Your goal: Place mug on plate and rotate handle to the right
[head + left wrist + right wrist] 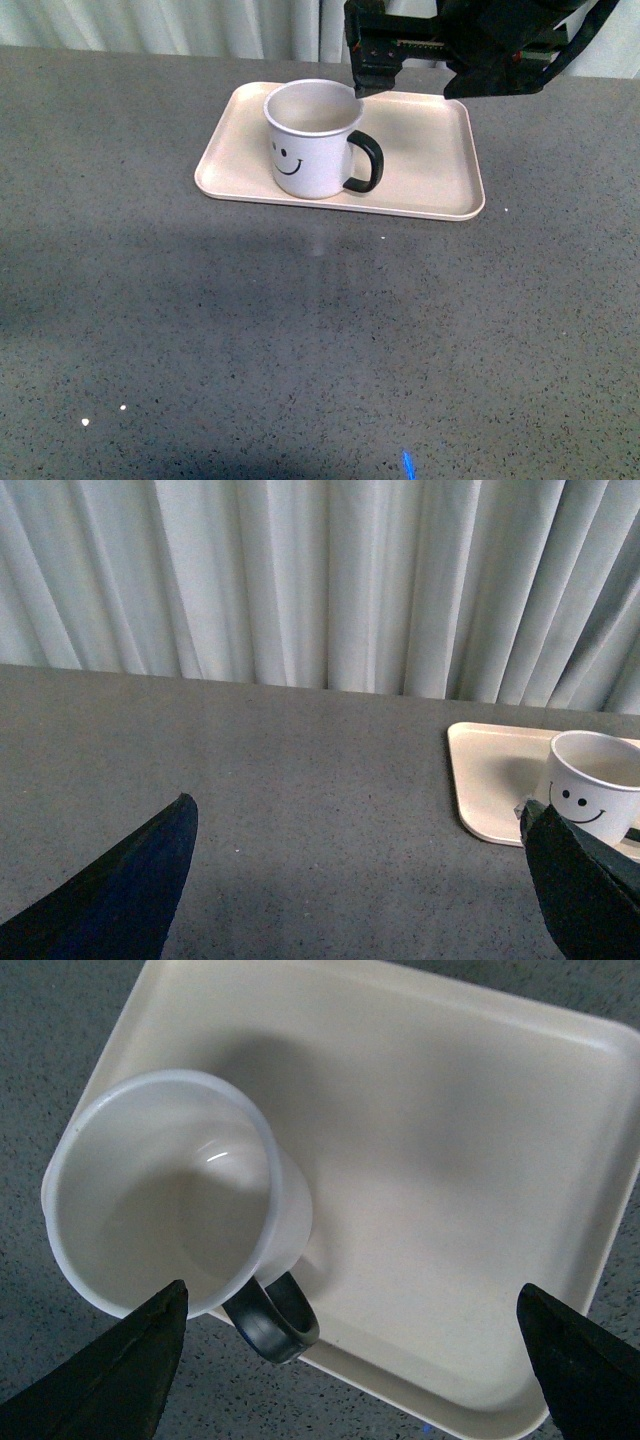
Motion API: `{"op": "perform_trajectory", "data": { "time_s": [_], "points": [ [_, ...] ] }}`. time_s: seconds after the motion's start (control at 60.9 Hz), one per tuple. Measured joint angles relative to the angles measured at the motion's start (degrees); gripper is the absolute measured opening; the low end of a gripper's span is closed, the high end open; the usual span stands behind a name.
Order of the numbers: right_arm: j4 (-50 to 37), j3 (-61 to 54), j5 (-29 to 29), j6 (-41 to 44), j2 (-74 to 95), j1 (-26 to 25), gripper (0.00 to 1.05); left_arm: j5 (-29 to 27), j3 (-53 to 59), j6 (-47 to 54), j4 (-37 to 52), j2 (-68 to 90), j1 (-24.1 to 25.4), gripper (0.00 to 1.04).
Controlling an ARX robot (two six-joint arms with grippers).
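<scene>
Right wrist view: upright mug (170,1195) on plate (450,1140) lies below the open, empty right gripper (360,1360), the nearer arm.

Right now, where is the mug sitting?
In the front view the mug stands upright on the plate, left of its middle and near its front rim, with its handle pointing right.

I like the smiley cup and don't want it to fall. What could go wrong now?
1. The mug stands close to the front rim of the plate, so a bump might tip it over that rim.
2. The open right tool hangs above the mug. When it moves away, a finger could catch the handle and turn it away from the right.
</scene>
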State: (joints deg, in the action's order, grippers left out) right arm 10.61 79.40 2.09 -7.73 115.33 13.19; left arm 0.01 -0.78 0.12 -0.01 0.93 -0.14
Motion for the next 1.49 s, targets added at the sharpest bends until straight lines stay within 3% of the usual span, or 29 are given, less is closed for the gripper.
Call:
{"op": "perform_trajectory", "data": {
  "time_s": [0.558,0.755,1.116,1.378,1.493],
  "points": [
    [6.19,12.48,-1.22,-2.99,11.30,2.29,0.95,0.00,0.00,0.00,0.00,0.00,0.00,0.95],
    [9.68,16.46,-1.16,-4.81,13.25,2.86,0.68,0.00,0.00,0.00,0.00,0.00,0.00,0.95],
    [15.58,22.91,-1.66,-6.60,15.21,3.39,0.04,0.00,0.00,0.00,0.00,0.00,0.00,0.95],
    [18.32,27.78,0.09,-1.97,15.61,2.05,0.02,0.00,0.00,0.00,0.00,0.00,0.00,0.95],
    [19.98,30.47,5.66,4.59,15.82,0.13,0.02,0.00,0.00,0.00,0.00,0.00,0.00,0.95]
  ]
}}
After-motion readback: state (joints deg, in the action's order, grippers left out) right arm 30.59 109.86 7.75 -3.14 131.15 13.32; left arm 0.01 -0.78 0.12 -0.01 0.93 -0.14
